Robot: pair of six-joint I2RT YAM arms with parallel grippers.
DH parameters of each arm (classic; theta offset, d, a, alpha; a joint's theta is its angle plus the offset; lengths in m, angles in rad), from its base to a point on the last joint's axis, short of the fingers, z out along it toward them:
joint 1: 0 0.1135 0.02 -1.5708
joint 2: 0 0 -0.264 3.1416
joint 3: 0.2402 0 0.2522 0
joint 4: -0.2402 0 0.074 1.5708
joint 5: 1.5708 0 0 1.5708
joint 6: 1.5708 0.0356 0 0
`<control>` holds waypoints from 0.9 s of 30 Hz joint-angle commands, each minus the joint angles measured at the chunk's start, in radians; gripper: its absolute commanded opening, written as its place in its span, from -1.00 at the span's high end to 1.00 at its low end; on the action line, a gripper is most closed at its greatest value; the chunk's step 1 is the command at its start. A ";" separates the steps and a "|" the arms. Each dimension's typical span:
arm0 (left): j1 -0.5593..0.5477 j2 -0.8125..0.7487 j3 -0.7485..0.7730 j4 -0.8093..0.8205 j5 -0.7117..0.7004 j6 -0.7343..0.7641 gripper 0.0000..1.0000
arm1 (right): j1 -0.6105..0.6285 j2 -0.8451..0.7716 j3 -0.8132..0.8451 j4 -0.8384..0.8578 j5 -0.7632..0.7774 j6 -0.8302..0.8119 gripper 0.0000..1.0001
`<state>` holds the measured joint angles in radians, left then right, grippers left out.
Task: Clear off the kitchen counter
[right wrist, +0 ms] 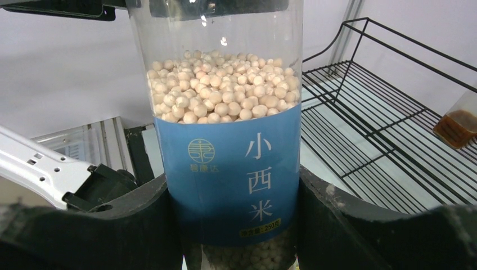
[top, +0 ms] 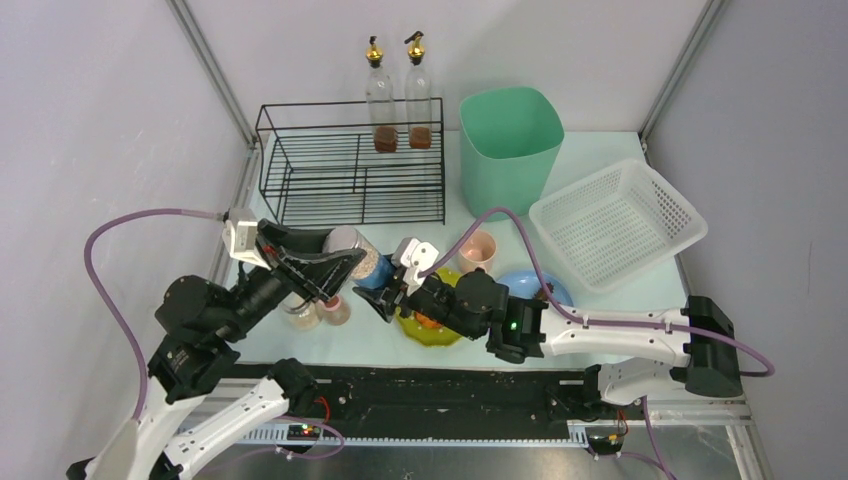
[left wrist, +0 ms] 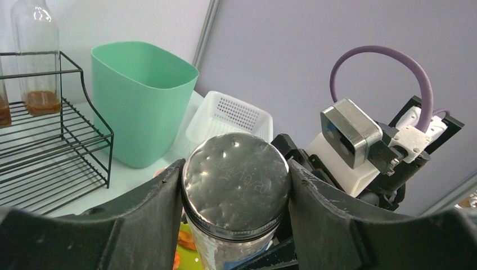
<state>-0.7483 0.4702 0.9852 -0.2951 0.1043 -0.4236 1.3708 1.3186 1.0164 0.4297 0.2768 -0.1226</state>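
A clear jar [top: 362, 258] of small white pearls, with a blue label and a silver lid, hangs tilted above the kitchen counter [top: 370, 345], between both arms. My left gripper [top: 335, 270] is shut on its lid end; in the left wrist view the fingers press both sides of the lid [left wrist: 236, 180]. My right gripper [top: 388, 290] is shut on the labelled lower body, and the right wrist view shows the jar [right wrist: 228, 163] wedged between its black fingers [right wrist: 140, 225].
A black wire rack [top: 350, 165] stands at the back left with two oil bottles [top: 378, 95] in it. A green bin [top: 508, 145] and a white basket [top: 617, 220] are at the back right. A pink cup [top: 478, 248], a blue plate [top: 540, 285], a yellow-green dish [top: 430, 330] and two small jars [top: 300, 315] lie below the arms.
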 commanded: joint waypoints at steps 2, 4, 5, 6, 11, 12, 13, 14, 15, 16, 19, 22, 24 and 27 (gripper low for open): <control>-0.003 0.003 -0.021 0.008 0.080 0.000 -0.17 | -0.003 -0.002 0.087 0.157 0.031 0.030 0.28; -0.003 0.010 -0.021 0.010 0.083 0.000 -0.01 | -0.004 0.000 0.087 0.153 0.034 0.029 0.26; -0.004 0.014 -0.021 0.012 0.084 0.000 0.05 | -0.006 0.000 0.088 0.152 0.033 0.029 0.26; -0.004 0.024 -0.021 0.012 0.089 0.002 0.20 | -0.006 0.001 0.087 0.151 0.034 0.032 0.25; -0.005 0.068 -0.025 0.017 0.090 0.012 0.90 | -0.012 -0.003 0.088 0.142 0.032 0.048 0.15; -0.004 0.079 -0.025 0.018 0.082 0.015 0.95 | -0.013 -0.006 0.088 0.135 0.034 0.051 0.07; -0.004 0.084 -0.024 0.020 0.077 0.017 0.99 | -0.012 -0.011 0.087 0.130 0.035 0.051 0.01; -0.004 0.091 -0.025 0.025 0.065 0.021 1.00 | -0.012 -0.015 0.088 0.116 0.035 0.052 -0.15; -0.005 0.095 -0.025 0.028 0.054 0.023 1.00 | -0.012 -0.024 0.087 0.106 0.036 0.053 -0.24; -0.004 0.098 -0.026 0.031 0.033 0.027 1.00 | -0.012 -0.029 0.088 0.086 0.037 0.052 -0.40; -0.004 0.110 -0.025 0.038 -0.016 0.038 1.00 | -0.011 -0.060 0.086 0.039 0.043 0.055 -0.64; -0.004 0.122 -0.022 0.050 -0.061 0.045 1.00 | -0.010 -0.091 0.082 -0.014 0.046 0.057 -0.78; -0.005 0.133 -0.018 0.057 -0.082 0.052 1.00 | -0.010 -0.110 0.075 -0.034 0.057 0.056 -0.81; -0.004 0.144 -0.004 0.065 -0.115 0.065 1.00 | -0.011 -0.139 0.064 -0.089 0.086 0.053 -0.85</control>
<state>-0.7525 0.6151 0.9493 -0.2993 0.0574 -0.3916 1.3560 1.2400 1.0515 0.3595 0.3256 -0.0772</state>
